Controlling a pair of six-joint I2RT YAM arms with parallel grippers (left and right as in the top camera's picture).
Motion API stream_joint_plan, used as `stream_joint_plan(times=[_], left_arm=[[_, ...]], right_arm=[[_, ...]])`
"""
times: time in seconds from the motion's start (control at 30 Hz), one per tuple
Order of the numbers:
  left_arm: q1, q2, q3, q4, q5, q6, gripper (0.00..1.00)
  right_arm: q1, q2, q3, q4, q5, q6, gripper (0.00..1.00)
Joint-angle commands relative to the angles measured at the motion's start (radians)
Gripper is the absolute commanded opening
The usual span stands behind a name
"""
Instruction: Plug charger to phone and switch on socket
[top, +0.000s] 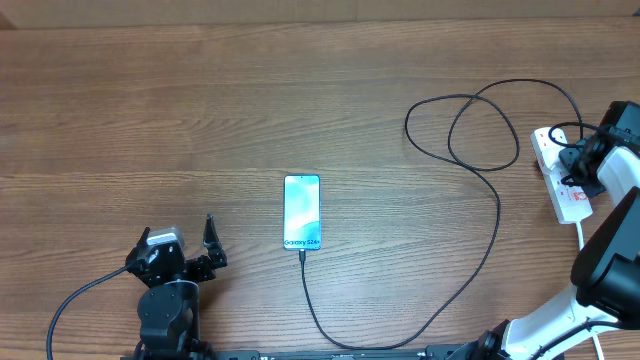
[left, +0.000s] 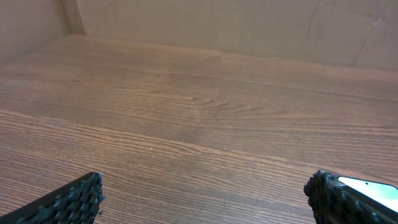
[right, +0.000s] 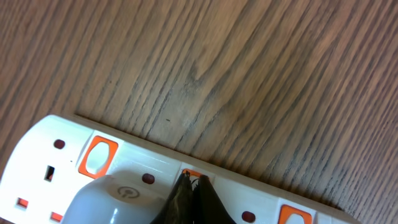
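The phone (top: 301, 211) lies face up mid-table with its light-blue screen lit. The charger's black cable (top: 497, 225) runs from the phone's near short end, where its tip (top: 302, 254) sits against the port, round in loose loops to the socket (top: 566, 190), a white power strip at the right edge. In the right wrist view a pale plug body (right: 106, 199) sits in the socket (right: 56, 134). My right gripper (right: 193, 182) is shut, its tips resting on an orange switch (right: 191, 173); it also shows overhead (top: 574, 162). My left gripper (top: 208, 243) is open and empty, left of the phone (left: 373, 189).
The strip carries more orange switches (right: 97, 156) and a thick white cord (top: 582, 232) leading toward the front edge. The left arm's black cable (top: 75, 300) curls at the front left. A wall of board (left: 217, 25) closes the table's far side.
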Motion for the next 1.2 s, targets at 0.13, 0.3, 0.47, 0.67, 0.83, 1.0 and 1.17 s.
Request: stream_joint_plan(times=[0.13,0.3,0.47,0.67,0.83,1.0,1.17], left_arm=[[0.006,-0.009,-0.009,0.003,0.006,0.018,0.99],[0.006,-0.009,-0.009,0.003,0.006,0.018,0.99],[0.006,-0.009,-0.009,0.003,0.006,0.018,0.99],[0.006,-0.009,-0.009,0.003,0.006,0.018,1.00],[0.006,-0.009,-0.009,0.003,0.006,0.018,0.99],[0.006,-0.009,-0.009,0.003,0.006,0.018,1.00],[0.006,-0.009,-0.009,0.003,0.006,0.018,1.00]], right_arm=[[0.046,0.016,0.002,0.024,-0.060,-0.046,0.04],[0.058,0.016,0.002,0.025,-0.061,-0.049,0.04],[0.074,0.016,-0.002,0.016,-0.061,-0.048,0.04],[0.094,0.018,-0.034,0.033,-0.061,-0.048,0.04],[0.096,0.021,-0.038,0.029,-0.078,-0.048,0.04],[0.097,0.021,-0.038,0.022,-0.111,-0.048,0.04],[0.097,0.021,-0.038,0.002,-0.115,-0.048,0.04]])
